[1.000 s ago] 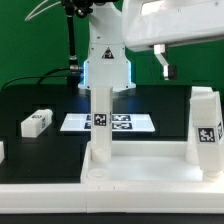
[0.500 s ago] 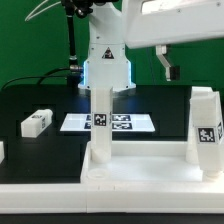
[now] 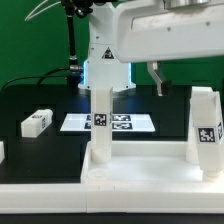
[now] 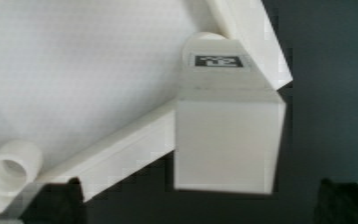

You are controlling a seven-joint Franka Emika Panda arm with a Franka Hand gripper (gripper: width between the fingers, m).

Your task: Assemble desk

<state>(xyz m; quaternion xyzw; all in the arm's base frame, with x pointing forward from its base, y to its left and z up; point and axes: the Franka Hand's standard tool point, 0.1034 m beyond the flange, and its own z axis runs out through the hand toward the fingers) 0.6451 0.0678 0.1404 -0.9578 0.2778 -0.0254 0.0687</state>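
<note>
At the front, tabletop: a big white plastic rectangle tabletop [image 3: 140, 178] with a raised rim lies on the black table [image 3: 45, 100]. It is the closest thing in the exterior view.
Standing legs: three white square plastic legs stand straight up in the tabletop. The middle leg [image 3: 100, 125] is near the centre. The two right legs are on the exterior view's right. Two of them show a black-and-white tag.
Loose leg: one more white square loose leg [image 3: 36, 122] lies flat on the black table. It is on the exterior view's left, apart from the tabletop.
Marker board: the thin flat white marker board [image 3: 125, 123] lies on the table behind the middle leg.
Claw: the gripper [image 3: 157, 80] hangs in the air, above the right legs. Its fingers are spread wide and hold nothing.
Wrist view: it looks down on one standing leg [image 4: 220, 140] at the tabletop's edge, one of the right legs. A round white socket [image 4: 7, 172] sits nearby. Dark fingertips [image 4: 55, 200] show far apart.
Far back: the glossy white robot arm [image 3: 105, 60] stands before a green wall [image 3: 30, 40].
</note>
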